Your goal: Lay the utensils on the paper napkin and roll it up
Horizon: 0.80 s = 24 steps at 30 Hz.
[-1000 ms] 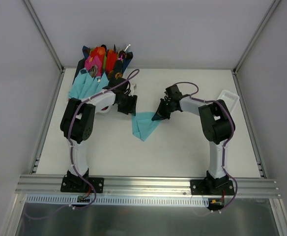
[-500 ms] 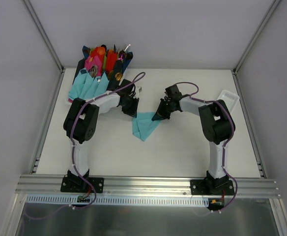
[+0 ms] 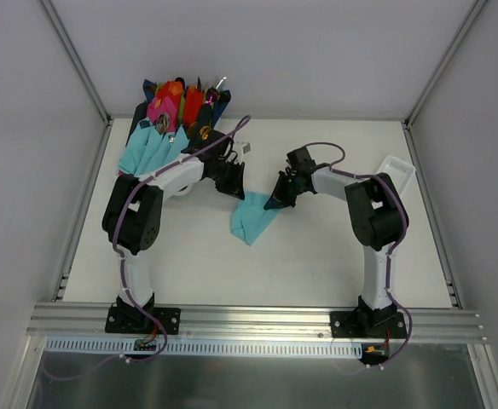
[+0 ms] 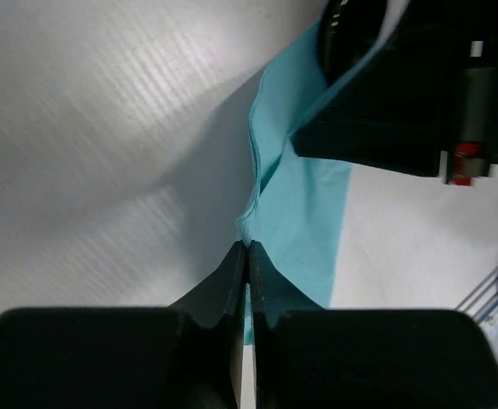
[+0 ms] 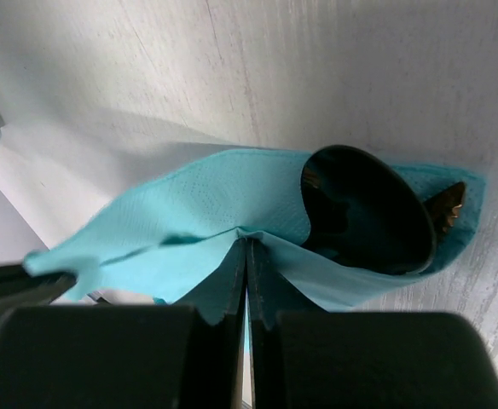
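The teal paper napkin [image 3: 253,218] lies folded in the middle of the table. My left gripper [image 3: 236,189] is at its upper left corner. In the left wrist view that gripper [image 4: 247,247] is shut, pinching the napkin's [image 4: 304,213] edge. My right gripper [image 3: 276,203] is at the napkin's upper right. Seen from the right wrist, it [image 5: 246,243] is shut on a raised fold of the napkin [image 5: 215,200]. Inside that fold sits a spoon's dark oval bowl [image 5: 364,217], with a brownish tip of a utensil [image 5: 449,204] beside it. The rest of the utensils is hidden in the paper.
A heap of pink, red and navy napkin rolls [image 3: 179,106] with several teal ones [image 3: 151,149] sits at the back left corner. A white basket [image 3: 400,173] stands at the right edge behind my right arm. Metal frame posts border the table.
My left gripper has moved right to the napkin's corner and closed on its edge. The right arm and its grip have not moved.
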Each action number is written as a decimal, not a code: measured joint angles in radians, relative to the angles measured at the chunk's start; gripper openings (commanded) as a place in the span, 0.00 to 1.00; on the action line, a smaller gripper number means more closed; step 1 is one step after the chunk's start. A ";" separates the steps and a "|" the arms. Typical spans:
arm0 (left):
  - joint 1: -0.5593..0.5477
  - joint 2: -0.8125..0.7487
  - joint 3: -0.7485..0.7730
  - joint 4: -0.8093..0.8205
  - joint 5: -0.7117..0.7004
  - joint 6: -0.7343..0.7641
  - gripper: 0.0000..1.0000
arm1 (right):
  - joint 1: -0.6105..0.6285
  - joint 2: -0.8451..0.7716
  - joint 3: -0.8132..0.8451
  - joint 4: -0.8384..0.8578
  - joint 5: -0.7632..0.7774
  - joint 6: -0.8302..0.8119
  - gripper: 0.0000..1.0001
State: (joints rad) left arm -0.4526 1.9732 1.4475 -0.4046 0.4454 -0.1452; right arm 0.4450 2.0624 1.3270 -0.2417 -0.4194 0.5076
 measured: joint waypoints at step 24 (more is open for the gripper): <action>-0.113 0.106 -0.044 0.025 0.170 -0.078 0.00 | 0.000 -0.011 -0.014 -0.002 0.004 0.001 0.00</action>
State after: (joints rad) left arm -0.5652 2.0792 1.4036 -0.3794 0.6151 -0.2230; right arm 0.4446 2.0510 1.3125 -0.2432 -0.4152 0.5083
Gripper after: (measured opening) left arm 0.009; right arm 0.007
